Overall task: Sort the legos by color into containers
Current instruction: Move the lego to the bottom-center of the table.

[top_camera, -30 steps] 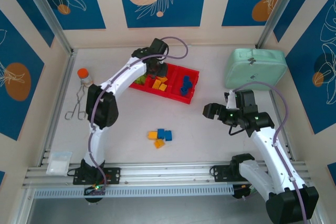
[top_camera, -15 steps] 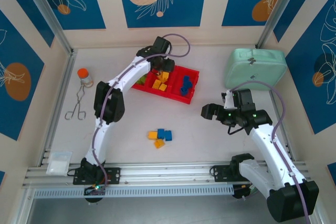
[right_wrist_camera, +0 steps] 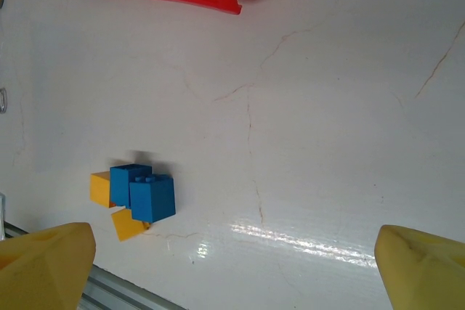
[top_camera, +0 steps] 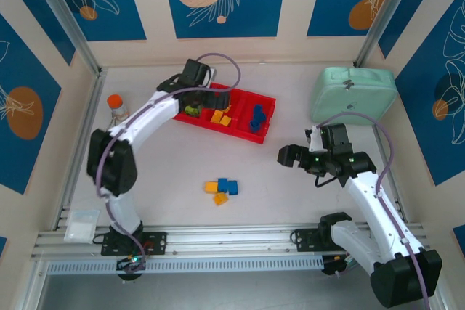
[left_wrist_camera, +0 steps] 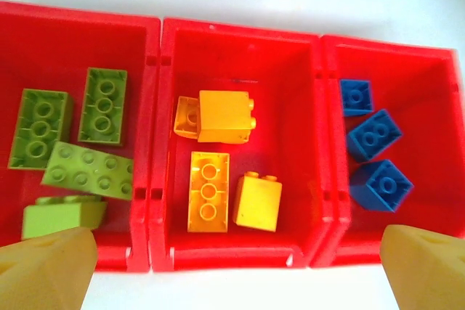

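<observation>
1. The overhead camera, high at the near side, looks down over the whole table [top_camera: 280, 197].
2. The left wrist camera faces straight down, close over the red tray [left_wrist_camera: 154, 107].
3. The right wrist camera faces the loose bricks [right_wrist_camera: 142, 194] and the tray's edge; the overhead view shares both.

The white table [top_camera: 182, 172] carries tray [left_wrist_camera: 232, 255], legos [top_camera: 221, 188], case [top_camera: 354, 94].

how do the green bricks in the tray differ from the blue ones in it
The green bricks are long oblongs; the blue bricks are small and squarish. Four are green, three blue. Green lie in the left end compartment of the red tray, blue in the right end one. Both sets sit unmixed with other colours.
</observation>
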Motion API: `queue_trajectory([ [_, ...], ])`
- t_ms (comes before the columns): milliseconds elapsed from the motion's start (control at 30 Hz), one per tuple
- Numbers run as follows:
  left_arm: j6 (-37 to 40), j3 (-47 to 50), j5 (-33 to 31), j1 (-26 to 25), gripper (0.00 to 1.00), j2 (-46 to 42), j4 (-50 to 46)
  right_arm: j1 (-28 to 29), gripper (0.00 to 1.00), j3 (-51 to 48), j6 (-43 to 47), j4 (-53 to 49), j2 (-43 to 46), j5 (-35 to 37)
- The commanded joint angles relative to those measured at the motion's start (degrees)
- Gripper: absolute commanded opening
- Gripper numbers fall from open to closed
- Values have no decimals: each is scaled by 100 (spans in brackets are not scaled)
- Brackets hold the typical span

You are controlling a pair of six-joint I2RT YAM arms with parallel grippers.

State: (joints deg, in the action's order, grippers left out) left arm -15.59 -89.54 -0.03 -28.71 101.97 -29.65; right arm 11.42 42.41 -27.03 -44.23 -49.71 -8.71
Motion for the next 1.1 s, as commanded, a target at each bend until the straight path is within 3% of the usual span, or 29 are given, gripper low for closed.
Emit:
queue_trajectory([
  [0, -112, 1032, 181, 15, 99, -760, 386, 50, 99, 157, 54, -103, 32, 29],
  [233, -620, 3194, 767, -126, 99, -2314, 488, 46, 99, 105, 22, -34, 46, 141],
  [467, -2135, 4680, 386, -760, 99, -3418, 215, 53, 99, -9, -91, 98, 56, 195],
  [633, -2443, 4993, 12, -1380, 99, -3903, -278, 80, 99, -25, -98, 121, 93, 169],
  [833, -2510, 5130, 202, -1682, 100, -3874, -253, 96, 99, -31, -71, 133, 74, 159],
  [1067, -2336, 4789, 336, -1992, 98, -2861, -298, 106, 99, -5, -55, 99, 33, 168],
])
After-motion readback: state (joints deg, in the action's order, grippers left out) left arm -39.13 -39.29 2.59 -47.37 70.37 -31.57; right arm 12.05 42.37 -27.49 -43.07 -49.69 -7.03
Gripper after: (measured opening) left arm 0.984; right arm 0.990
